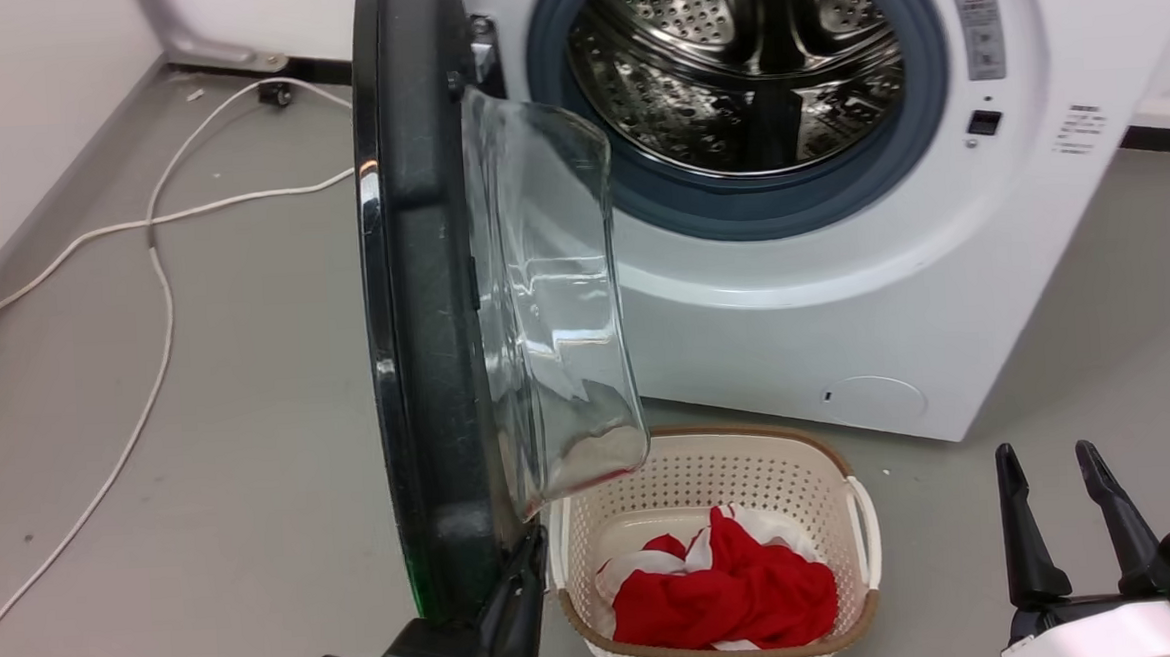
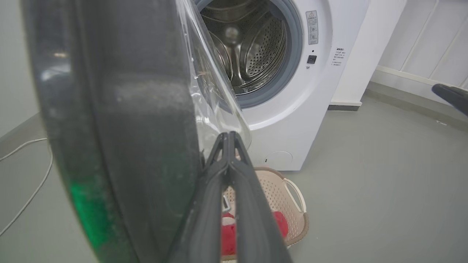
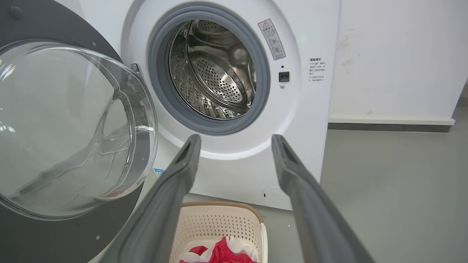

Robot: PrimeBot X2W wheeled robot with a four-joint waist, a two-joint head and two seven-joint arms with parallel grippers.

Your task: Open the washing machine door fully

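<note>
The door (image 1: pixel 424 307) stands about halfway open from the washing machine (image 1: pixel 843 285), so more swing is left. The left pincer (image 2: pixel 228 137), closed together, rests against the door's inner face. The right pincer (image 1: pixel 1045 455) gapes apart.

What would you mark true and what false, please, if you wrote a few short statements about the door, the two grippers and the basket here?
1. The washing machine door is shut over the drum. False: it stands open, and the drum mouth is uncovered.
2. The left gripper has its fingers together, close beside the door's inner face. True.
3. The right gripper is clamped on the door. False: it is open, holds nothing and is apart from the door.
4. The laundry basket holds red and white cloth. True.
</note>
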